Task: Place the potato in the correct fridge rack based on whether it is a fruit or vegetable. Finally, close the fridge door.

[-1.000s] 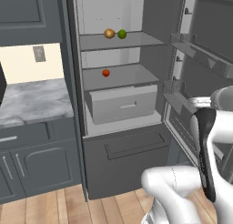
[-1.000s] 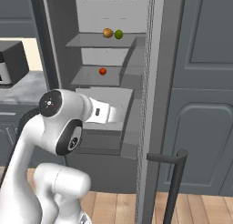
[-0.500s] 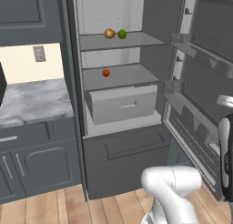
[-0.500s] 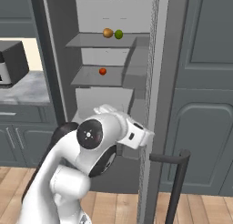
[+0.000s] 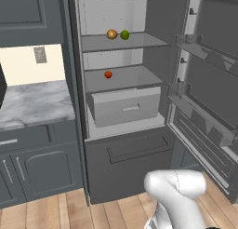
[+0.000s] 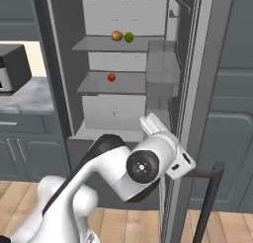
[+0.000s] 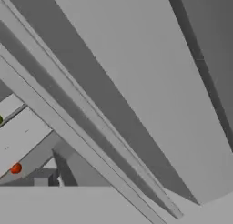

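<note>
The tan-brown potato (image 5: 111,34) (image 6: 116,35) lies on the upper fridge rack (image 5: 144,40) (image 6: 91,45), right beside a green ball (image 5: 124,35) (image 6: 129,37). The fridge door (image 5: 211,88) (image 6: 197,89) stands wide open to the right, its inner shelves facing the left base camera. In the right base view my arm reaches low to the right. Its white hand (image 6: 179,160) sits against the door's outer edge, just above the dark handle (image 6: 211,197). I can't make out the fingers clearly, so their state and where they point are unclear. Nothing held is visible.
A small red-orange ball (image 5: 108,74) (image 6: 111,77) (image 7: 16,168) rests on the lower shelf, above a grey pull-out drawer (image 5: 125,107). A marble counter (image 5: 32,104) with grey cabinets stands left of the fridge. Another grey cabinet (image 6: 232,138) stands right of the door.
My arm has swung from in front of the fridge out to the right, down to the door's edge by the handle. The potato and both balls have stayed put.
</note>
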Controlling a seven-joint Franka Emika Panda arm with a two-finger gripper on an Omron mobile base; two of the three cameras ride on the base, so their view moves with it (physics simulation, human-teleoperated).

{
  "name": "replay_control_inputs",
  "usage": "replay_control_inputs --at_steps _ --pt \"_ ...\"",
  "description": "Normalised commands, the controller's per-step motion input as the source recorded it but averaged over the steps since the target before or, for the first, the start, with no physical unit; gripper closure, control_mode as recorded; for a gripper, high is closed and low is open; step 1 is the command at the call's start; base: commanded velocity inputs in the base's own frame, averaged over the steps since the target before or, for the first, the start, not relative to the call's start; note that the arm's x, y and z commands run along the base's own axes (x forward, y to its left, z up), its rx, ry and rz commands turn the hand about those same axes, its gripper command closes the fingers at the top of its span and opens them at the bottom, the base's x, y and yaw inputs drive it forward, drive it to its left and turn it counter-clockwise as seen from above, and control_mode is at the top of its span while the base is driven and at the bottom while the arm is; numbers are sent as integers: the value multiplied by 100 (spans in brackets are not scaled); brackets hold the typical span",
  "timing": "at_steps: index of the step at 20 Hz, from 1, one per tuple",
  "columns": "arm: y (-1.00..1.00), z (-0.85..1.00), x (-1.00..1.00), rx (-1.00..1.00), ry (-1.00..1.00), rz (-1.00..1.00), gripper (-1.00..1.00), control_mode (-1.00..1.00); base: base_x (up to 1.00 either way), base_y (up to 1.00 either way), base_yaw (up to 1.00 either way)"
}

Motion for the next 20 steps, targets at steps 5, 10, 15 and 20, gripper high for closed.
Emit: replay_control_inputs --at_steps 5,10,15,20 --pt "-90 12 -58 26 -10 -13 -100 -100 0 0 0" --pt "-100 0 -43 29 -13 -13 -100 -100 0 0 0" --pt "-100 0 -46 26 -18 -13 -100 -100 0 0 0" --pt "-95 -7 -82 12 -34 -21 -100 -100 0 0 0"
